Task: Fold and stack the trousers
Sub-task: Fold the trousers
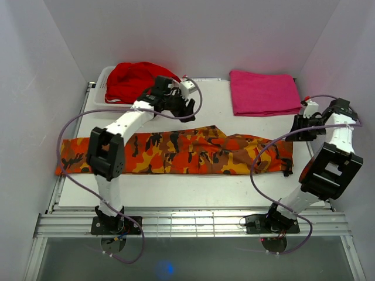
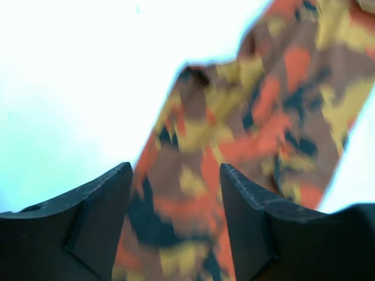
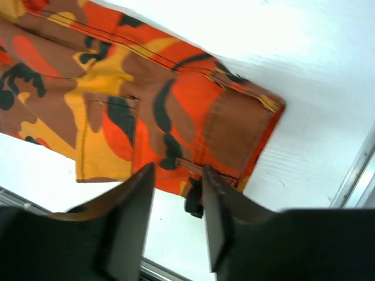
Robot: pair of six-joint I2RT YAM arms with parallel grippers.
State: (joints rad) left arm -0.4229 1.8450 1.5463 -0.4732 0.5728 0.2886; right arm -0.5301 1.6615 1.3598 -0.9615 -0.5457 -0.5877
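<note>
Apparently left fingers [image 2: 94, 228] and right fingers [image 3: 126, 228] gape empty over trousers [image 1: 176, 153].

- The camouflage trousers [image 3: 146, 93] lay flat on the white table [image 3: 316, 70], patched in orange, yellow, brown and black.
- Their brown waistband [image 3: 237, 126] ended toward the right of the frame, with a stitched pocket [image 3: 108, 137] to its left.
- The right gripper [image 3: 177, 175] hung over the cloth's edge, its two dark fingers [image 3: 132, 222] parted with a gap between them.
- A metal rail [image 3: 358, 170] ran along the table's right side.
</note>
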